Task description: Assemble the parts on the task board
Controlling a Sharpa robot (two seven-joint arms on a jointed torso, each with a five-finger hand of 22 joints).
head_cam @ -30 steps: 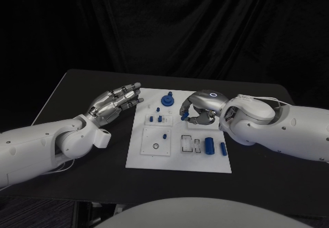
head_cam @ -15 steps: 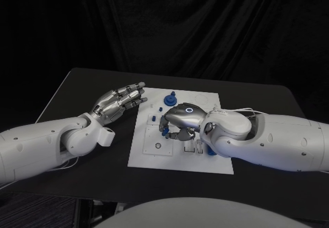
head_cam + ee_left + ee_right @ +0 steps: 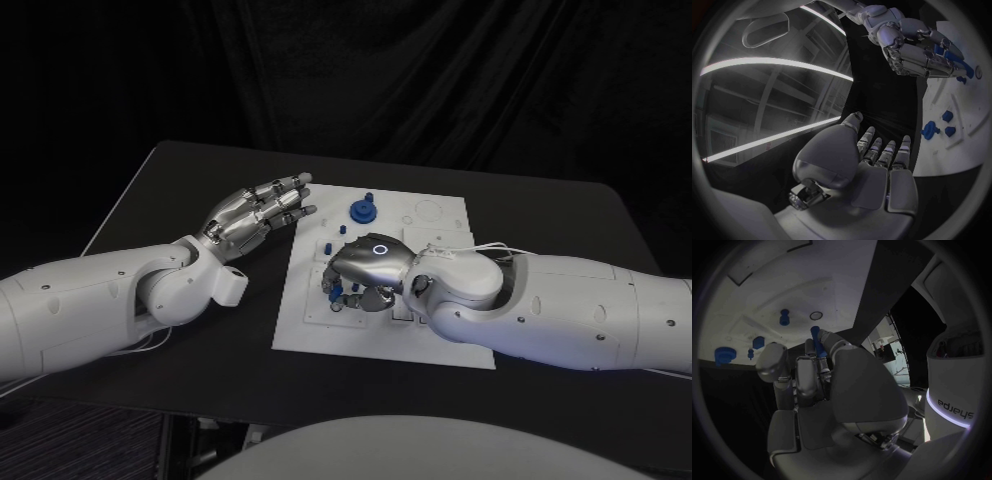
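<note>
1. Head view: my right hand (image 3: 368,268) hung low over the middle of the task board (image 3: 433,345), fingers curled downward and showing below its back, with a blue peg visible among the fingertips. My left hand (image 3: 260,215) hovered off the board's left edge, fingers extended and slightly apart, holding nothing. A blue knob-shaped part (image 3: 362,211) stood near the board's far edge.

2. Left wrist view: my left hand (image 3: 873,165) lay flat and bare over the black table. My right hand (image 3: 914,50) showed across the board with a blue peg (image 3: 954,57) among its fingertips.

3. Right wrist view: my fingers (image 3: 811,375) were drawn together, pinching the blue peg (image 3: 817,337) at its near end above the board, near a small round hole (image 3: 816,315).

4. My judgement: the peg looked light, stiff and smooth plastic, likely slippery; I'd grip it by its upper end, leaving the tip free for seating.
</note>
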